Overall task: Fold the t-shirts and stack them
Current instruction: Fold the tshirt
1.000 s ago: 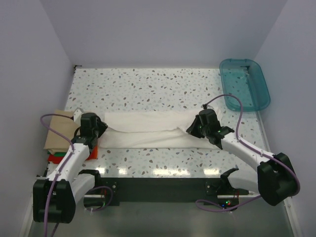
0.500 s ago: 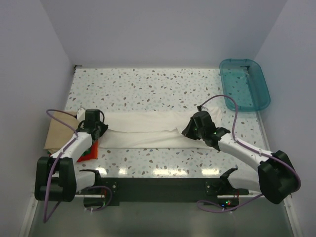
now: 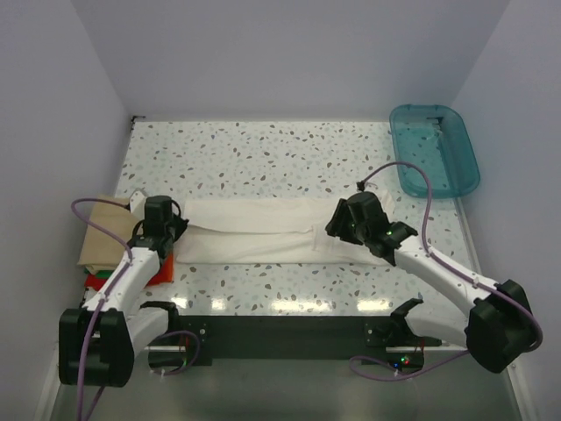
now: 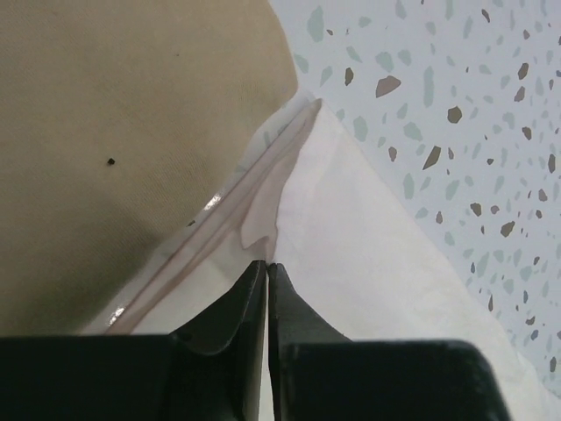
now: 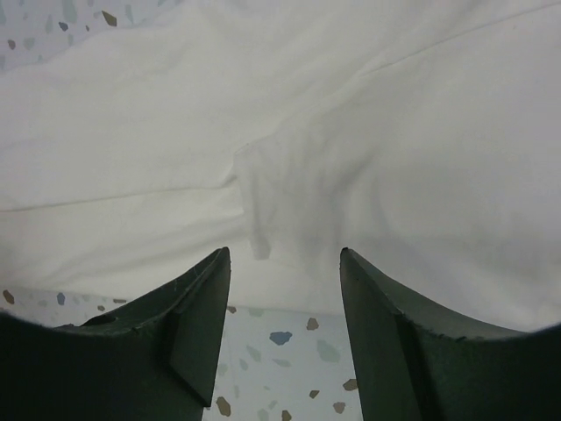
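L fingers (image 3: 166,224) clenched, seemingly pinching the white t-shirt (image 3: 254,230) at its L end; tan t-shirt (image 3: 98,237) just left of them. The shirt's long axis runs L-R across the table (image 3: 263,149) to the R fingers (image 3: 342,226), released, over its R end.

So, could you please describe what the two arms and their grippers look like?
The left arm and right arm have white links with black joints and bases. Each trails a purple cable. The left gripper and right gripper have black, tapering fingers.
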